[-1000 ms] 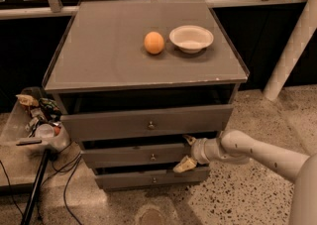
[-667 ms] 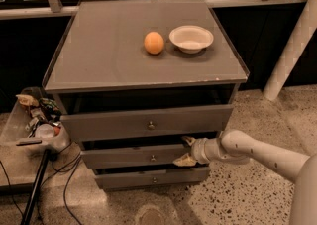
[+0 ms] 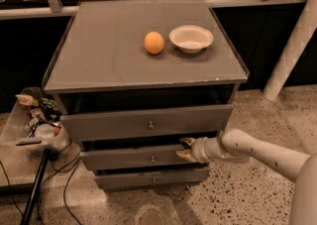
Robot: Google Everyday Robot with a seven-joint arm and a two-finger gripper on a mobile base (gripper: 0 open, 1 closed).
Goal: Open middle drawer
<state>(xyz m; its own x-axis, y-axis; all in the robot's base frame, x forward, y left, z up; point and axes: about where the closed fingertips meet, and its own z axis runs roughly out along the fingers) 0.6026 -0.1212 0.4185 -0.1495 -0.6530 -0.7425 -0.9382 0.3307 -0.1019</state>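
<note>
Low on the grey table [image 3: 99, 55], the middle drawer [image 3: 124, 158] sits between the taller top drawer [image 3: 109, 124], which juts forward above it, and the slim bottom drawer [image 3: 124, 179]. Its front is a long flat panel with a small round knob [image 3: 152, 159] at centre. Judged stiff, rigid wood: no give, nothing fragile. Weight is probably moderate, and it should slide straight out on its runners if pulled square. The knob is the central hold but small and likely slick for two fingers. The top edge of the panel, with a dark gap over it, offers a broader purchase. A pull taken off-centre may rack the drawer in its slot. The gripper [image 3: 185, 149] is at the right end of the panel, well away from the knob. The fingers [image 3: 187, 141] are spread, one tip up at the panel's top edge, the other lower against its face. Whether they bear on the wood cannot be told. The arm [image 3: 257, 152] comes in from the right, low and close to level, wrist pointing left along the drawer front. On the table top, an orange [image 3: 154, 42] and a white bowl [image 3: 191, 38] sit side by side, apart from the work.
</note>
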